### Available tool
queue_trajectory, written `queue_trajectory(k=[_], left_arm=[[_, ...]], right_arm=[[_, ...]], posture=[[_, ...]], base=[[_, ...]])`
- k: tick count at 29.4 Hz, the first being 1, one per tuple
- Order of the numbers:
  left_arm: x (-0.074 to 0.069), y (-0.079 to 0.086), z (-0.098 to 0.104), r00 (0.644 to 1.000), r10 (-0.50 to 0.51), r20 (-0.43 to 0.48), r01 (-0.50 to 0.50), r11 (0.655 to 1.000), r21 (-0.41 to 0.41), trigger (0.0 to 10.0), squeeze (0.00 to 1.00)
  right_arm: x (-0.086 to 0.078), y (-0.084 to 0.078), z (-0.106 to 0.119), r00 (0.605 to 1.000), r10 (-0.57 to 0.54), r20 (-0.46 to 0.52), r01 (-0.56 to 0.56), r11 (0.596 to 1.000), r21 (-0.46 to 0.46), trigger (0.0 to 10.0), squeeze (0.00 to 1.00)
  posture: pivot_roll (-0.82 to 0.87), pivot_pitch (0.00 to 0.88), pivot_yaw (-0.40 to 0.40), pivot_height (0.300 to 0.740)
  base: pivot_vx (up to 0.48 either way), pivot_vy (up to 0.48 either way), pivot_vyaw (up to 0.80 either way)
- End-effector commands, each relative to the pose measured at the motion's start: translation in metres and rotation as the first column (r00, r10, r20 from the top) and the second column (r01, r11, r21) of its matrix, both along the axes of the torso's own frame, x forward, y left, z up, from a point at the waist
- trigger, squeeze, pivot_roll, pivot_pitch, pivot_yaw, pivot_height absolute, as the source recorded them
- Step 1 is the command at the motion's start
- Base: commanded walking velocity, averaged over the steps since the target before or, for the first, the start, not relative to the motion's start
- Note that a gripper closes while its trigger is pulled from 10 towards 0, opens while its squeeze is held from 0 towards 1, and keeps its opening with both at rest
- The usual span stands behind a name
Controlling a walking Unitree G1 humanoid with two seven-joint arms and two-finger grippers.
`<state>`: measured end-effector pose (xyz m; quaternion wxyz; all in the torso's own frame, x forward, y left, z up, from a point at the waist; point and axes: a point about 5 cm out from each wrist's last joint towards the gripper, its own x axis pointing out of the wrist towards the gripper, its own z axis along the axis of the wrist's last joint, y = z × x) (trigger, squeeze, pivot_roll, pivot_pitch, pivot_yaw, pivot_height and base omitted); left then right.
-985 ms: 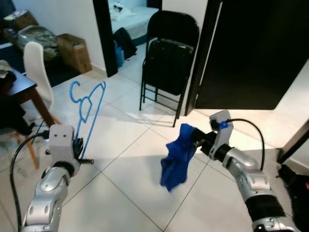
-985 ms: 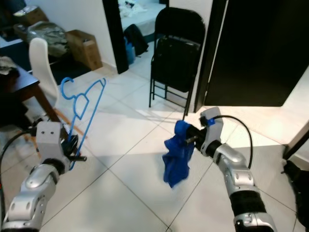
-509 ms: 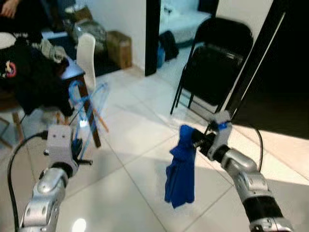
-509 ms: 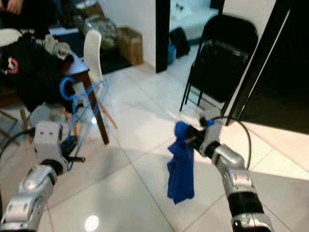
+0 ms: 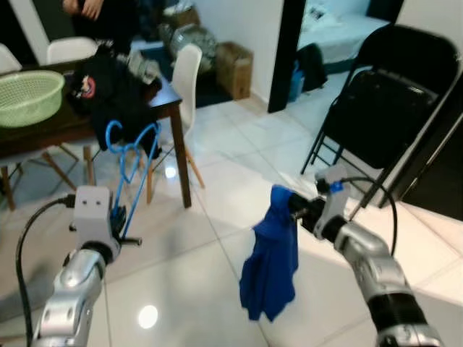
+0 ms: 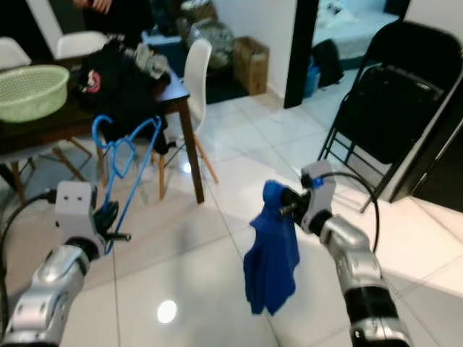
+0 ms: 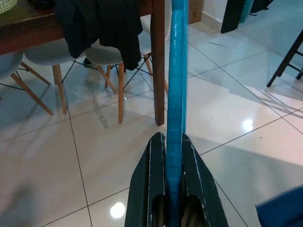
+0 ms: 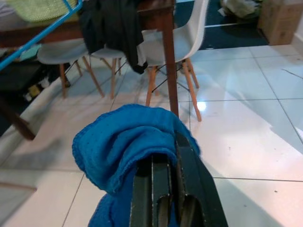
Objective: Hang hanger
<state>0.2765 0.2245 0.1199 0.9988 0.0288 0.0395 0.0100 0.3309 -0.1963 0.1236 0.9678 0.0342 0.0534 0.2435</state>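
Observation:
A light blue plastic hanger (image 5: 130,155) stands upright in my left gripper (image 5: 116,217), which is shut on its lower bar; in the left wrist view the bar (image 7: 176,94) runs up between the black fingers (image 7: 151,179). My right gripper (image 5: 295,206) is shut on the top of a blue cloth (image 5: 271,267) that hangs down above the tiled floor. The right wrist view has the cloth (image 8: 123,146) bunched over the fingers (image 8: 187,170). Hanger and cloth are held apart, at about the same height.
A dark wooden table (image 5: 65,123) stands ahead on the left with a green basket (image 5: 25,94) and a black garment (image 5: 116,94) on it, white chairs (image 5: 184,79) around it. A person (image 5: 94,11) stands behind. A black folding chair (image 5: 391,101) is at the right.
The camera has turned left: the table, basket and person have come into view and the folding chair has slid right. Both grippers keep their hold on hanger and cloth.

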Motion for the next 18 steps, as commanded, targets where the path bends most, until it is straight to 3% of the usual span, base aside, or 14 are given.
queue_trajectory(k=[1, 14, 18], left_arm=[[0.0008, -0.0009, -0.0036, 1.0, -0.013, -0.026, 0.013, 1.0, 0.009, 10.0, 0.0], [0.0007, -0.0013, -0.0002, 1.0, -0.009, 0.009, 0.009, 1.0, 0.022, 10.0, 0.0], [0.0003, 0.0001, 0.0049, 0.999, 0.014, 0.05, -0.016, 1.0, 0.027, 10.0, 0.0]], right_arm=[[0.0015, -0.0023, 0.0028, 1.0, -0.02, 0.005, 0.019, 0.999, 0.028, 10.0, 0.0], [0.0005, -0.0001, 0.0021, 1.0, 0.0, 0.009, 0.0, 1.0, 0.019, 10.0, 0.0], [-0.0018, 0.0059, 0.0012, 0.999, 0.049, 0.025, -0.048, 0.998, -0.036, 10.0, 0.0]], posture=[[0.03, 0.011, -0.024, 0.74], [0.03, 0.0, -0.027, 0.74], [0.03, 0.0, -0.031, 0.74]], base=[[0.251, 0.0, 0.0], [0.342, 0.0, 0.0], [0.358, 0.0, 0.8]])
